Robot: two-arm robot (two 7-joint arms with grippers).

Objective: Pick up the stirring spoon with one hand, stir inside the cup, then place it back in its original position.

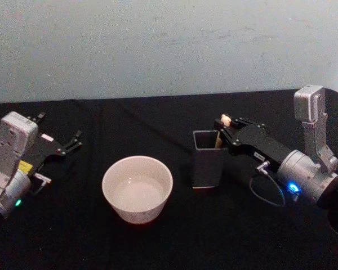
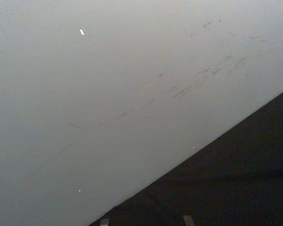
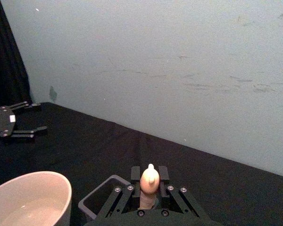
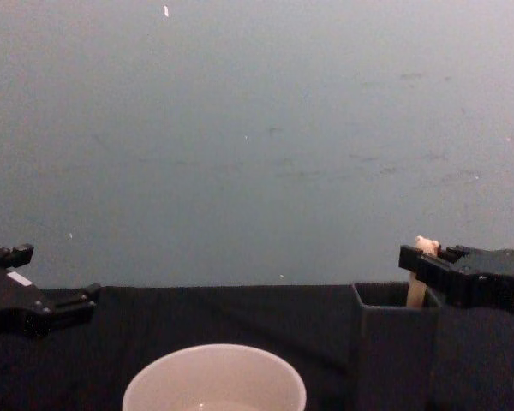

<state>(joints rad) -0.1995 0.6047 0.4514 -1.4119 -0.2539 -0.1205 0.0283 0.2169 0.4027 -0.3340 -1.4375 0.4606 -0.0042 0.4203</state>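
Observation:
The stirring spoon (image 1: pixel 225 120) stands upright in the dark grey square holder (image 1: pixel 207 169), its original position. Its peach bear-head top (image 3: pixel 150 180) pokes out above the rim. My right gripper (image 1: pixel 223 128) reaches in from the right at the holder's back right corner, shut on the spoon's handle just below the head; seen from the chest, the right gripper (image 4: pixel 417 264) sits over the holder (image 4: pixel 392 351). The spoon's bowl is hidden inside. The cream cup (image 1: pixel 136 216) stands left of the holder. My left gripper (image 1: pixel 61 127) rests open at the far left.
A black cloth (image 1: pixel 174 247) covers the table, and a pale wall (image 1: pixel 169 50) rises behind its far edge. The cup (image 4: pixel 214 348) and holder stand a few centimetres apart. Open cloth lies between the cup and the left gripper (image 4: pixel 56 276).

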